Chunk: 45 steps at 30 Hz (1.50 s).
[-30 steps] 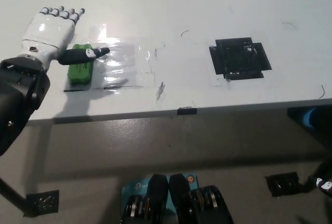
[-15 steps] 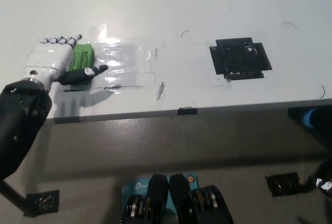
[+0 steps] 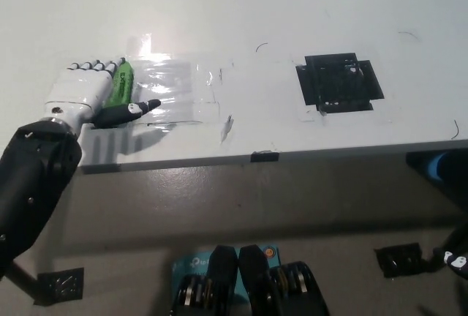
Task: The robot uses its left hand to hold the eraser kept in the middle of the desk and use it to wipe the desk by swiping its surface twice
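Left hand [image 3: 82,95] slid down-frame over eraser [image 3: 119,86] at counter [image 3: 241,23] left, fingers [image 3: 91,66] straight, loosely cupping it; should press flat, swipe evenly.

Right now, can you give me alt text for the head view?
White left hand lies on a green eraser at the white desk's left side. A black taped square sits to the right; the right hand is barely visible.

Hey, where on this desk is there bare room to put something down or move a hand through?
The far strip of the white desk is bare, as is the patch between the clear taped sheet and the black square. It is crowded at the left, where the left hand covers the green eraser.
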{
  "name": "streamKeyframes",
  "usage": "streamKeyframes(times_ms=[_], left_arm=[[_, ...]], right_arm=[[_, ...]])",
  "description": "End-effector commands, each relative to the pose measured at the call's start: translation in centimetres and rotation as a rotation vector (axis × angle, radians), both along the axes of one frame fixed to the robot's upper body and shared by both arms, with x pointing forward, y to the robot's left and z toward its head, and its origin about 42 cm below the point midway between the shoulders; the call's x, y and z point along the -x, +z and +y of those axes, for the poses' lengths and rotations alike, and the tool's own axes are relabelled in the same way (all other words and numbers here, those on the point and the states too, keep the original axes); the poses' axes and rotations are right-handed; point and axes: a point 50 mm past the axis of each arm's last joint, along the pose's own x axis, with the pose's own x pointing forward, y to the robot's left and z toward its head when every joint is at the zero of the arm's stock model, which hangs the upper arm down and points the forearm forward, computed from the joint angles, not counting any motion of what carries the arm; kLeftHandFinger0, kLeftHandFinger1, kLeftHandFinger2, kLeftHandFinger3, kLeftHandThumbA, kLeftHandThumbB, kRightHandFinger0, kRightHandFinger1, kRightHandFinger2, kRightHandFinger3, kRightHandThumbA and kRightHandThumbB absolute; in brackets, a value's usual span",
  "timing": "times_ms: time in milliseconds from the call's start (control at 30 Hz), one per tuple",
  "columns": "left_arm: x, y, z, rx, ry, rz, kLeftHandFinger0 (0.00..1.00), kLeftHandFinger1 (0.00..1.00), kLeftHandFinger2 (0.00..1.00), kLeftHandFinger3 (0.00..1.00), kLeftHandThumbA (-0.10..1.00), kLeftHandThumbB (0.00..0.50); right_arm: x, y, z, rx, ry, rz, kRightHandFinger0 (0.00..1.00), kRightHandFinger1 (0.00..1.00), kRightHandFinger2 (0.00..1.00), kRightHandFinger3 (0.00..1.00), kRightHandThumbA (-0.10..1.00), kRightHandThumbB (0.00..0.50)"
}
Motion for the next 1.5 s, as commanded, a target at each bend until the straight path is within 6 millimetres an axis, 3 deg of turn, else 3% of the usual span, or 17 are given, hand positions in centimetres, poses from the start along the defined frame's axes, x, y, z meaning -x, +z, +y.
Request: streamKeyframes(times_ms=[0,133,233,333,533,633,733,800,900,967,1133,1167,1267,1300,1433,1467], left_arm=[[-0.4,2.1,-0.4,-0.007,-0.022,-0.081,1.0,1.0,1.0,1.0,1.0,0.431],[-0.6,1.7,-0.5,-0.006,-0.02,-0.074,1.0,1.0,1.0,1.0,1.0,0.454],[-0.3,0.9,-0.5,0.005,-0.025,-0.071,1.0,1.0,1.0,1.0,1.0,0.5],[0.0,0.1,-0.5,0.001,-0.007,-0.033,1.0,1.0,1.0,1.0,1.0,0.485],[0.1,-1.9,0.0,0.016,0.003,0.01,1.0,1.0,1.0,1.0,1.0,0.44],[0.1,-2.7,0.1,0.017,0.014,0.019,1.0,1.0,1.0,1.0,1.0,0.446],[0.0,-3.9,0.1,0.008,0.03,0.042,1.0,1.0,1.0,1.0,1.0,0.453],[-0.2,-4.5,0.0,0.017,0.036,0.046,1.0,1.0,1.0,1.0,1.0,0.491],[-0.1,-5.8,-0.3,0.027,0.038,0.065,1.0,1.0,1.0,1.0,1.0,0.495],[-0.1,-7.1,-0.6,0.049,0.034,0.079,1.0,1.0,1.0,1.0,1.0,0.479],[-0.3,-8.7,-1.9,0.038,0.039,0.115,1.0,1.0,1.0,1.0,1.0,0.492],[-0.2,-9.1,-2.2,0.039,0.045,0.13,1.0,1.0,1.0,1.0,1.0,0.466],[0.3,-11.0,-2.8,0.039,0.051,0.174,1.0,1.0,1.0,1.0,1.0,0.46],[0.5,-11.8,-3.0,0.046,0.056,0.194,1.0,1.0,1.0,1.0,1.0,0.486],[1.5,-14.7,-4.4,0.105,0.059,0.28,1.0,1.0,1.0,1.0,1.0,0.5],[2.1,-15.1,-5.2,0.134,0.058,0.311,1.0,1.0,1.0,1.0,1.0,0.498]], right_arm=[[-0.6,1.5,-0.4,0.029,0.015,-0.045,1.0,1.0,1.0,1.0,1.0,0.144],[-0.6,1.5,-0.3,0.024,0.011,-0.044,1.0,1.0,1.0,1.0,1.0,0.153],[-0.6,1.6,-0.3,0.018,0.006,-0.042,1.0,1.0,1.0,1.0,1.0,0.131],[-0.7,1.6,-0.2,0.025,0.012,-0.042,1.0,1.0,1.0,1.0,1.0,0.137],[-0.7,1.6,-0.1,0.021,0.007,-0.043,1.0,1.0,1.0,1.0,1.0,0.095],[-0.7,1.6,-0.1,0.016,0.005,-0.045,1.0,1.0,1.0,1.0,1.0,0.089],[-0.9,1.9,-0.2,0.019,0.002,-0.056,1.0,1.0,1.0,1.0,1.0,0.126],[-1.1,2.0,-0.3,0.022,-0.001,-0.059,1.0,1.0,1.0,1.0,1.0,0.155],[-1.2,2.2,-0.3,0.025,0.003,-0.062,1.0,1.0,1.0,1.0,1.0,0.097],[-1.2,2.3,-0.3,0.031,0.014,-0.068,1.0,1.0,1.0,1.0,1.0,0.049],[-1.4,2.7,-0.4,0.037,0.015,-0.077,1.0,1.0,1.0,1.0,1.0,0.047],[-1.3,2.7,-0.5,0.041,0.018,-0.076,1.0,1.0,1.0,1.0,1.0,0.04],[-1.1,2.7,-0.4,0.048,0.023,-0.078,1.0,1.0,1.0,1.0,1.0,0.033],[-1.1,2.7,-0.4,0.048,0.025,-0.079,1.0,1.0,1.0,1.0,1.0,0.034],[-1.3,2.9,-0.4,0.054,0.031,-0.092,1.0,1.0,1.0,1.0,1.0,0.043],[-1.3,2.9,-0.4,0.057,0.035,-0.087,1.0,1.0,1.0,1.0,1.0,0.078]])
